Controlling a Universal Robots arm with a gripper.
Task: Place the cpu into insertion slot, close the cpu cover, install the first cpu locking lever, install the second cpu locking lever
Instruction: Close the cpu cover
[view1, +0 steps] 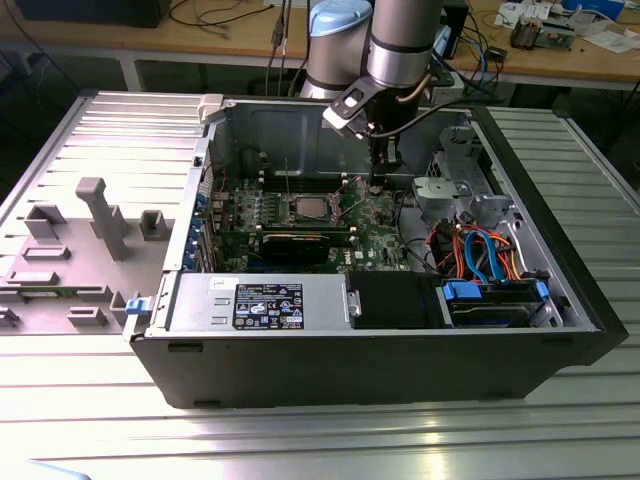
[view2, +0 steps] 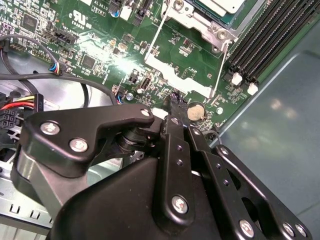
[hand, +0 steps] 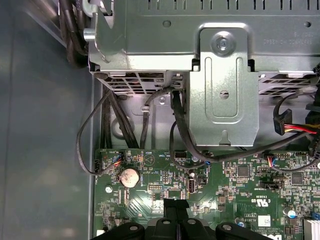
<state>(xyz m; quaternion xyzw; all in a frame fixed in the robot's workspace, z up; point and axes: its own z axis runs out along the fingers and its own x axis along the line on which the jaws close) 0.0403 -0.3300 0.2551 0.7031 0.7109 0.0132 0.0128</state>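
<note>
Quick headcount: one open PC case (view1: 350, 372), one green motherboard (hand: 240, 200), one cpu (view1: 313, 207), one coin battery (hand: 130, 176), two thin wire levers (view2: 156, 36), two white slot clips (view2: 236, 78), one gripper (view2: 172, 101), one labelled power supply (view1: 258, 303).

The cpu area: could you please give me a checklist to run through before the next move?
1. Cpu seated: ok, it lies flat with its silver top up.
2. Cover fully down: cannot tell.
3. Levers latched: not ok, the wire levers appear to stand raised beside the cpu.
4. Claw empty: ok, it is shut with nothing seen in it.
5. Claw clear of the coin cell: ok, its tip is low over the board, beside the cell and apart from it.
</note>
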